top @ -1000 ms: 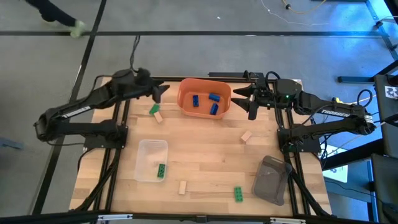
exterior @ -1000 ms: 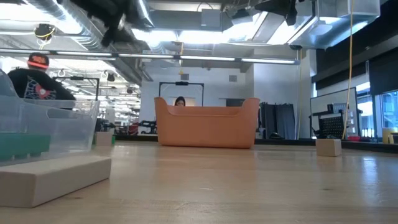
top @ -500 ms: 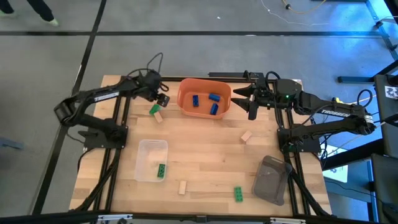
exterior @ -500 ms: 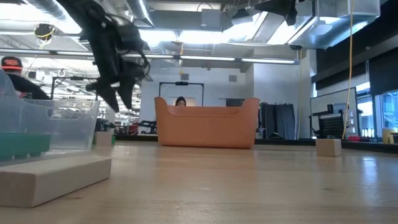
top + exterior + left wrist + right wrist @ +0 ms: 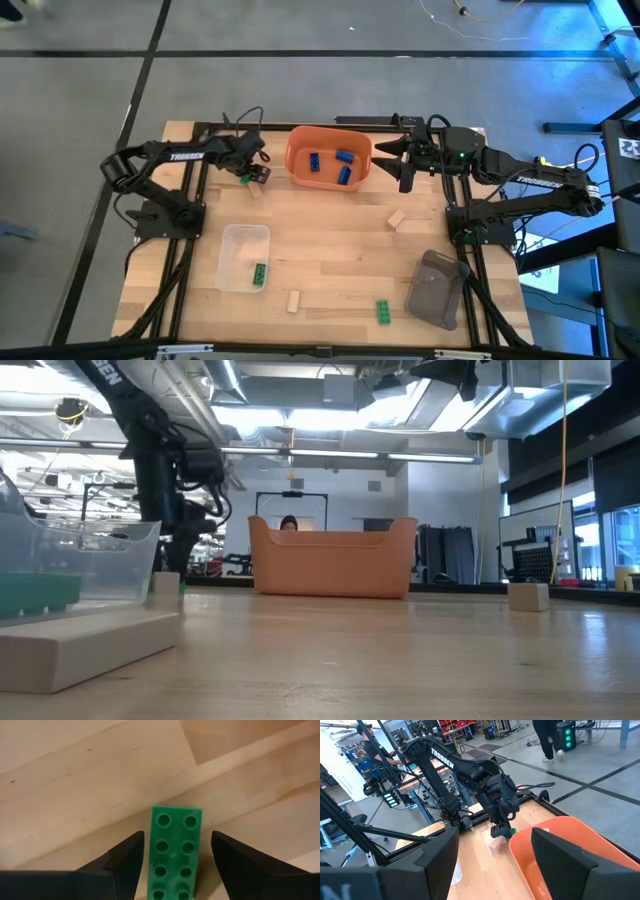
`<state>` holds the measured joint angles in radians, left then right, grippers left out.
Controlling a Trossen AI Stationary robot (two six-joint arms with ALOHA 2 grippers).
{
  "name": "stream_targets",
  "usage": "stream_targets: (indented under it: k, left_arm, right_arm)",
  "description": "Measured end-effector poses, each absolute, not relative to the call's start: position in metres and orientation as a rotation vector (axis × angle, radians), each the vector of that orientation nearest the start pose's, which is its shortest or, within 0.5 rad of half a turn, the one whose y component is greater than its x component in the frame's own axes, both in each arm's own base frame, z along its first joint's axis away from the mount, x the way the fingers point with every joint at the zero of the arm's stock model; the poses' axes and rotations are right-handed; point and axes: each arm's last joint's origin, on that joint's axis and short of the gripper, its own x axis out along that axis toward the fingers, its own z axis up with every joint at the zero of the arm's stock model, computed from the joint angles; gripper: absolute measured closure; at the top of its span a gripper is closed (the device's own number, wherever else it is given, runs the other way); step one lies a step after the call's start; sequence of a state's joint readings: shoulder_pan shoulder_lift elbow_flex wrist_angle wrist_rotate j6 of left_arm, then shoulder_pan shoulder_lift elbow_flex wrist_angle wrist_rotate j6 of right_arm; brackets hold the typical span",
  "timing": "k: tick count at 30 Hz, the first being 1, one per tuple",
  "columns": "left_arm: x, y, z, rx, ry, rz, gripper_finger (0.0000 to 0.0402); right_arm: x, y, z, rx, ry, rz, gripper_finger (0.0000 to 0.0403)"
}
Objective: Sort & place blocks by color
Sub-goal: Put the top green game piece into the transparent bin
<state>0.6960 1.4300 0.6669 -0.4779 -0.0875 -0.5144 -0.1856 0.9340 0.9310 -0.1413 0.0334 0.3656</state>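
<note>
High view puts your left gripper [image 5: 252,172] down at the far left of the table [image 5: 330,260], just left of the orange bin [image 5: 297,165], over a green block [image 5: 245,178] with a tan block [image 5: 255,188] just beside it. Your left wrist view confirms it: the green block [image 5: 173,854] lies flat on the wood, studs up, between the two fingers [image 5: 125,862], with bare wood showing on either side of it. The jaws stand released and are not touching the brick.

Your right gripper [image 5: 405,168] waits just right of the orange bin, above the table's far edge, its fingers spread and holding nothing.

Three blue blocks [image 5: 344,157] lie inside the orange bin. One green block [image 5: 259,273] sits in the clear tray [image 5: 230,240] at the near left. Another green block [image 5: 382,312] lies loose on the wood near the front edge, just left of the grey tray [image 5: 438,290]. A tan block [image 5: 293,301] rests near the front, right of the clear tray, and one more tan block [image 5: 397,220] lies right of centre.
</note>
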Motion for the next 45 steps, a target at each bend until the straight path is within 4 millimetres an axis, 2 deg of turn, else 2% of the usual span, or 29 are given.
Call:
stream_targets:
  k: [8,11,16,19,23,27,31,34,40,45]
  left_arm:
    - [0.169,0.143,0.132,-0.799,1.034,0.994,0.0187]
    - [0.168,0.143,0.131,-0.797,1.035,0.996,0.0210]
    - [0.169,0.144,0.132,-0.788,1.019,0.993,0.0274]
    - [0.169,0.143,0.141,-0.760,1.017,0.950,0.0274]
    - [0.172,0.146,0.179,-0.688,0.872,0.910,0.0274]
    - [0.169,0.143,0.236,-0.571,0.633,0.870,0.0274]
    - [0.156,0.129,0.289,-0.471,0.410,0.823,0.0274]
    - [0.146,0.111,0.321,-0.412,0.216,0.737,0.0274]
    - [0.132,0.071,0.359,-0.337,-0.059,0.509,0.0274]
    - [0.142,0.046,0.371,-0.312,-0.155,0.332,0.0274]
  right_arm:
    - [0.200,-0.039,0.361,0.375,0.103,-0.243,0.0152]
    - [0.200,-0.039,0.361,0.375,0.103,-0.243,0.0152]
    - [0.200,-0.039,0.361,0.375,0.103,-0.243,0.0152]
    - [0.200,-0.039,0.361,0.375,0.103,-0.243,0.0152]
    - [0.200,-0.039,0.361,0.371,0.103,-0.243,0.0152]
    - [0.200,-0.039,0.361,0.370,0.103,-0.245,0.0152]
    - [0.202,-0.039,0.360,0.370,0.107,-0.246,0.0152]
    - [0.204,-0.039,0.358,0.370,0.117,-0.248,0.0152]
    - [0.212,-0.041,0.352,0.371,0.149,-0.252,0.0152]
    - [0.216,-0.042,0.349,0.371,0.167,-0.253,0.0152]
